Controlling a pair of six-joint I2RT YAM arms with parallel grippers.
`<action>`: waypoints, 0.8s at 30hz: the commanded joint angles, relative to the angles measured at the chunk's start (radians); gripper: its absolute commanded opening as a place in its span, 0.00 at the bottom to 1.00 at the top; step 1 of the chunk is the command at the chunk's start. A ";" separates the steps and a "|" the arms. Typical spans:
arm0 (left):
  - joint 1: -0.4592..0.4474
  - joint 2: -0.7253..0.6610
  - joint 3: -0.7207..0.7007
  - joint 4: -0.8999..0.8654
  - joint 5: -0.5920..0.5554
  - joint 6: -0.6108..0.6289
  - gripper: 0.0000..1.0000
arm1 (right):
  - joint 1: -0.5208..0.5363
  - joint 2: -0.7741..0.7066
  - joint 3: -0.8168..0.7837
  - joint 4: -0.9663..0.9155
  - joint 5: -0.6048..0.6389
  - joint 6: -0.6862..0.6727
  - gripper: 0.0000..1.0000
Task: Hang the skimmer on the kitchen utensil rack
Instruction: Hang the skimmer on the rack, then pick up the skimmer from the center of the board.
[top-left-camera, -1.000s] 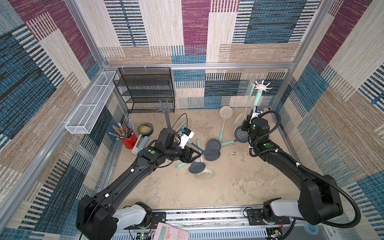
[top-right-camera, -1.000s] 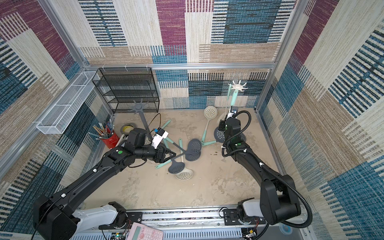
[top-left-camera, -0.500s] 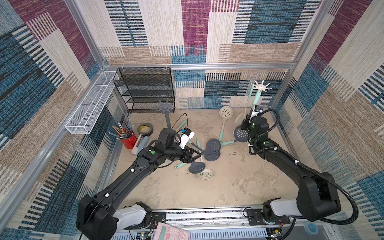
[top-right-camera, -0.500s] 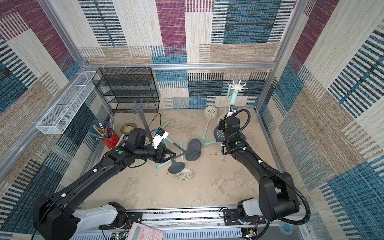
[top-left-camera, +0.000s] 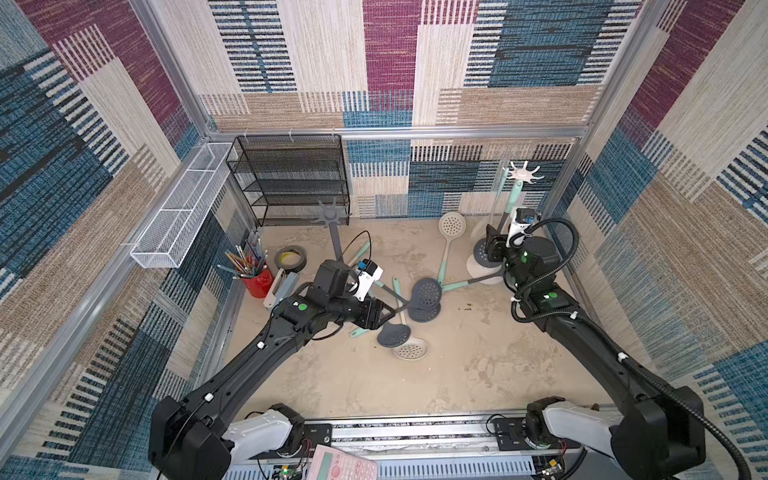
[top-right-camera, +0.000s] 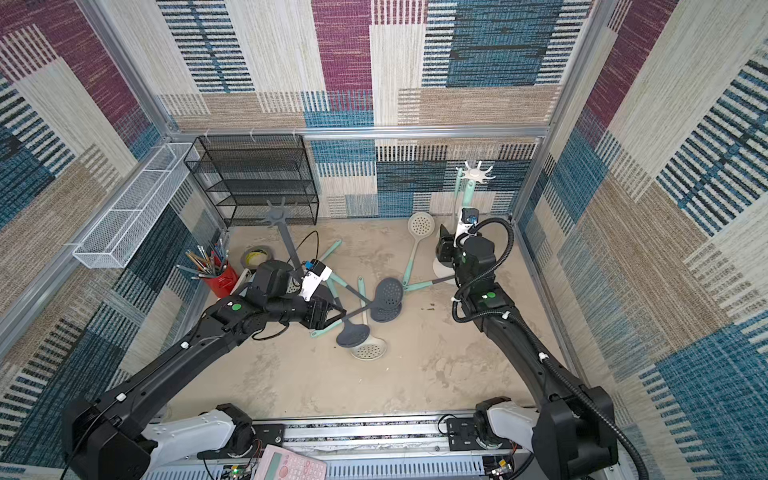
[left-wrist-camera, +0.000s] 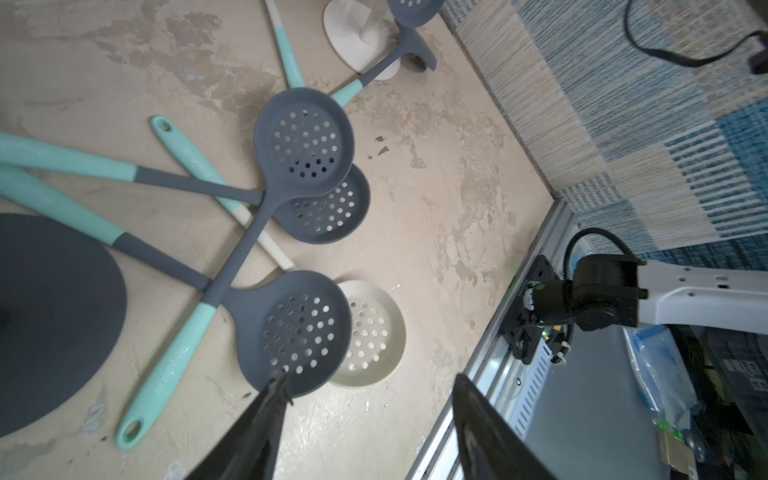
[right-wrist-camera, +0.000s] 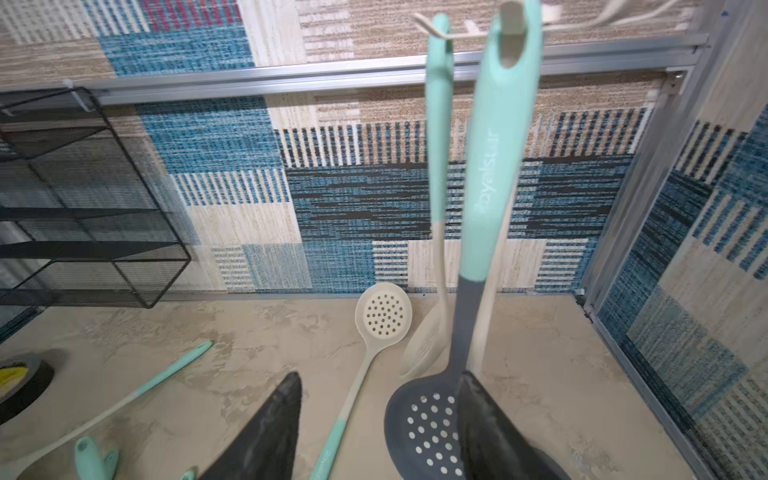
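Note:
A grey skimmer with a teal handle (right-wrist-camera: 494, 166) hangs by its eyelet from a hook of the white utensil rack (top-left-camera: 524, 174), its head (right-wrist-camera: 424, 424) low by the rack's base. My right gripper (right-wrist-camera: 380, 376) is open just in front of that skimmer, above its head; in a top view the gripper (top-left-camera: 491, 246) sits at the rack's foot. A cream skimmer (right-wrist-camera: 436, 145) hangs on the same rack. My left gripper (left-wrist-camera: 370, 376) is open and empty over a pile of skimmers (top-left-camera: 428, 291) mid-table.
A grey utensil rack (top-left-camera: 330, 216) stands behind the left arm. Another cream skimmer (top-left-camera: 451, 226) lies near the back wall. A black mesh shelf (top-left-camera: 291, 178), a white wire basket (top-left-camera: 183, 203), a red pencil cup (top-left-camera: 257, 282) and a tape roll (top-left-camera: 291, 259) fill the left side.
My right gripper has opened and let go of the grey skimmer, which now hangs on the white rack. The left arm has stayed where it was.

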 joint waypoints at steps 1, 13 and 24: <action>0.001 -0.004 -0.025 -0.040 -0.056 -0.027 0.65 | 0.059 -0.015 -0.015 -0.053 -0.040 -0.016 0.61; 0.001 -0.015 -0.099 -0.061 -0.087 -0.120 0.65 | 0.236 0.110 -0.042 -0.137 -0.246 -0.113 0.61; 0.003 -0.033 -0.132 -0.098 -0.119 -0.178 0.65 | 0.298 0.283 0.004 -0.186 -0.549 -0.449 0.59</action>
